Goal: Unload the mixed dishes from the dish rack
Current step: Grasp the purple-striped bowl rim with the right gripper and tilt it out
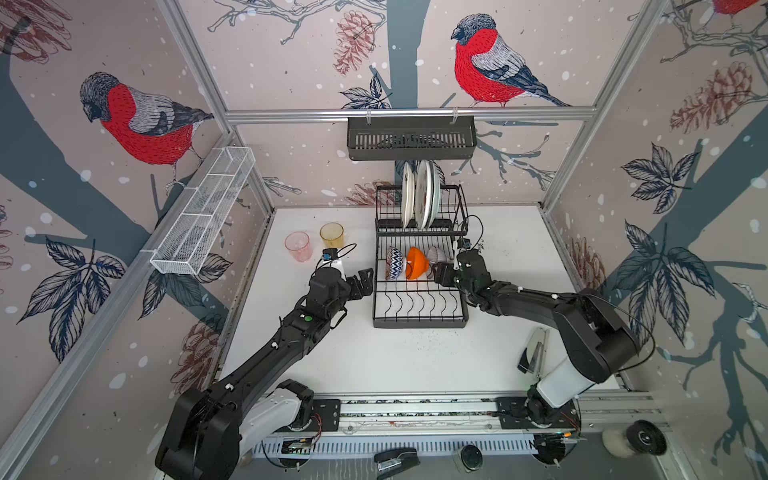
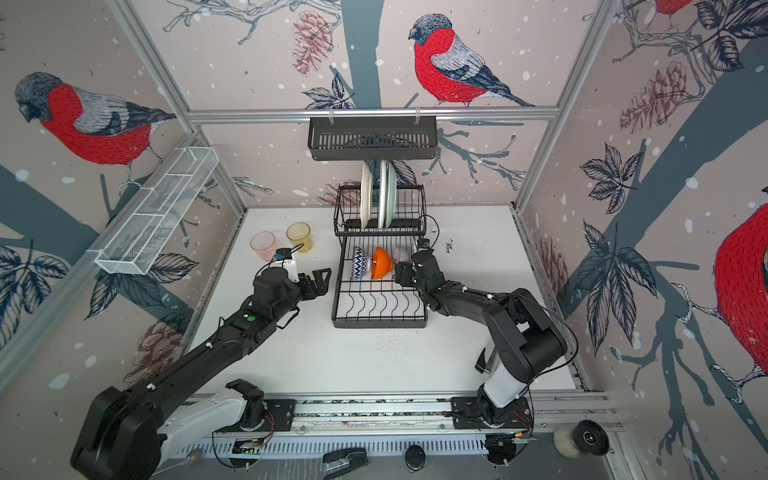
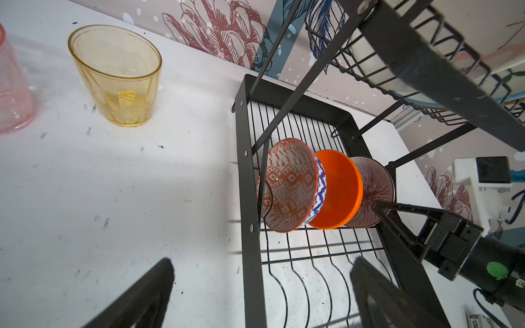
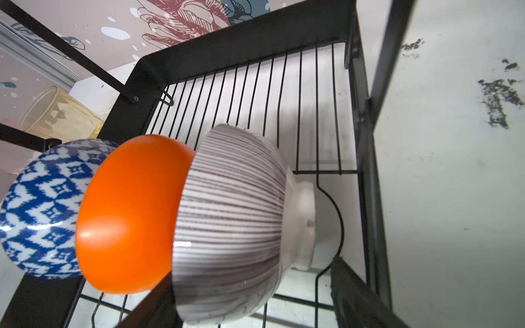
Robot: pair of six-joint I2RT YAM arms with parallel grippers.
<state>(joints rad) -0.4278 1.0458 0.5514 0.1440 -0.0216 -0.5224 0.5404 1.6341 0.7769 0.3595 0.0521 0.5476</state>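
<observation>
The white worktop (image 1: 332, 365) carries the black dish rack (image 1: 419, 321) at its middle, toward the back wall. In the rack's raised basket the pale plates (image 1: 419, 195) stand on edge, side by side. Below, in the lower tray, three bowls stand on edge in a tight row: the blue-patterned bowl (image 1: 394, 262) on the left, the orange bowl (image 1: 417, 263) in the middle and the ribbed bowl (image 1: 436, 254) on the right. Two glasses stand upright on the worktop left of the rack – the amber tumbler (image 1: 332, 235) nearer it, the pink tumbler (image 1: 298, 246) just beside that. The left gripper (image 1: 361, 282) hangs just beside the tray's left edge, jaws spread wide and empty. The right gripper (image 1: 440, 272) reaches in from the right, its jaws apart and straddling the ribbed bowl – one finger (image 4: 355, 292) stands clear of the bowl's foot.
</observation>
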